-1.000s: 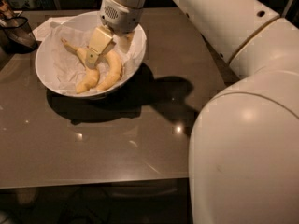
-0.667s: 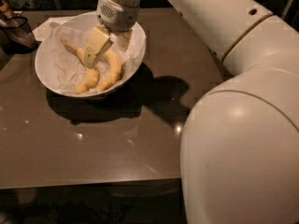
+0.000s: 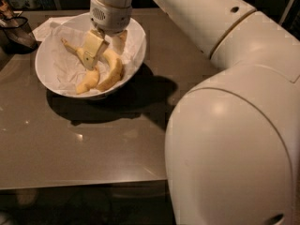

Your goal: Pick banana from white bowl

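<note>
The white bowl [image 3: 56, 81], lined with crumpled white paper, stands at the table's far left. Two bananas lie in it. The plumper, curved banana [image 3: 112, 74] lies on the right. A slimmer banana [image 3: 86, 81] with a long thin stem lies left of it. My gripper [image 3: 107, 48] reaches down into the bowl from above. Its fingers [image 3: 93, 48] are apart and straddle the upper end of the plumper banana. That end is partly hidden by the fingers. The banana still rests in the bowl.
A small dark mesh basket [image 3: 18, 32] stands at the table's far left corner, close to the bowl. The brown table [image 3: 93, 139] has its front edge near the bottom. My large white arm [image 3: 234, 125] fills the right half of the view.
The gripper has stayed over the bananas in the bowl. The arm's big lower link has swung further left into the view. The bananas have not moved.
</note>
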Robot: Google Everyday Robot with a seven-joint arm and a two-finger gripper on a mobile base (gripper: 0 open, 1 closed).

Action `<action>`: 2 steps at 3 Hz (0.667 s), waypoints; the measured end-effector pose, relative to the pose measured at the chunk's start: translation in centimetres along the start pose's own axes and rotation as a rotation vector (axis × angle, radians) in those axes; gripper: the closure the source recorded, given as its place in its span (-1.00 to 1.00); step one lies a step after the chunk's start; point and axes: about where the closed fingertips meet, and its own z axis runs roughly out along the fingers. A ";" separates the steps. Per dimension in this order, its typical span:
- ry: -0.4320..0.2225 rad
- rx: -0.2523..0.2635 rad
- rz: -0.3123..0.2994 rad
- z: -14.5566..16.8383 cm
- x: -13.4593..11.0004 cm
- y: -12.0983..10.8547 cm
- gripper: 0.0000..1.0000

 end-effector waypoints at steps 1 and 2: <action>0.016 0.011 0.027 0.6 0.0 -0.7 -0.42; 0.030 0.014 0.066 1.2 0.4 -1.6 -0.38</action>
